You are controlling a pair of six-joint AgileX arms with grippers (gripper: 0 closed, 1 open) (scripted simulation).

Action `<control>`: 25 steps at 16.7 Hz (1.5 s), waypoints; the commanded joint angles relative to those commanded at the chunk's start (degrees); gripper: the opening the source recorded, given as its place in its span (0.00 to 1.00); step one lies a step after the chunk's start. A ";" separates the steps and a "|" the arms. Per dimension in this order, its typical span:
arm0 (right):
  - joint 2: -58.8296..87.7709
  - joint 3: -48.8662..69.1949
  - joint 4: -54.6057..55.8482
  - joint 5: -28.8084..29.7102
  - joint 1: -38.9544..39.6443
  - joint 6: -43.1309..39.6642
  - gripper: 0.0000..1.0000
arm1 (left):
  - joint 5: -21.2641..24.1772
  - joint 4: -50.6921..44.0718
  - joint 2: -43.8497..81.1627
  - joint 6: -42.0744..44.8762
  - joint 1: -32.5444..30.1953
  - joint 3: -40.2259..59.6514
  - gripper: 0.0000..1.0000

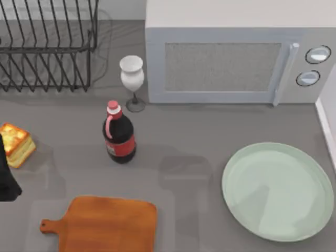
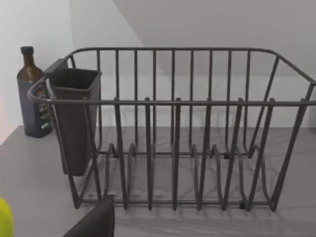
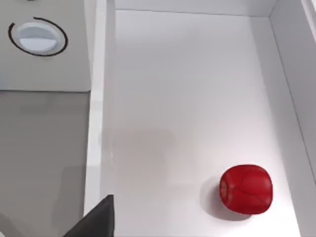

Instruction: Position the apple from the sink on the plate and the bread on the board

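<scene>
Apple alone on white sink floor, plate bare.

Left arm: a black mass at the top view's left edge, matte, no sheen. Its outline is blocky and angular, narrower above and widening to a slanted lower end. No cables, screws or markings can be made out on it.

Left claw: in the left wrist view, one dark charcoal finger, flat-faced, with a straight vertical edge and a sloping side that rises to a squared tip.

Right claw: in the right wrist view, the same dark grey wedge shape, plain surface, no lettering or fasteners seen.
</scene>
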 joint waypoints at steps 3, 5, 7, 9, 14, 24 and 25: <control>16.08 12.37 -8.07 0.02 -2.65 -2.51 1.00 | 0.00 0.00 0.00 0.00 0.00 0.00 1.00; 26.46 20.37 -13.28 0.03 -4.36 -4.13 1.00 | 0.00 0.00 0.00 0.00 0.00 0.00 1.00; 36.32 27.95 -18.22 0.04 -5.99 -5.67 1.00 | 0.00 0.00 0.00 0.00 0.00 0.00 1.00; 45.47 35.00 -22.81 0.05 -7.50 -7.10 1.00 | 0.00 0.00 0.00 0.00 0.00 0.00 1.00; 63.75 49.01 -31.95 0.08 -10.50 -9.95 1.00 | 0.00 0.00 0.00 0.00 0.00 0.00 1.00; 72.29 55.59 -36.23 0.09 -11.63 -11.27 1.00 | 0.00 0.00 0.00 0.00 0.00 0.00 1.00; 72.38 55.56 -36.10 0.10 -11.64 -11.27 1.00 | 0.00 0.00 0.00 0.00 0.00 0.00 1.00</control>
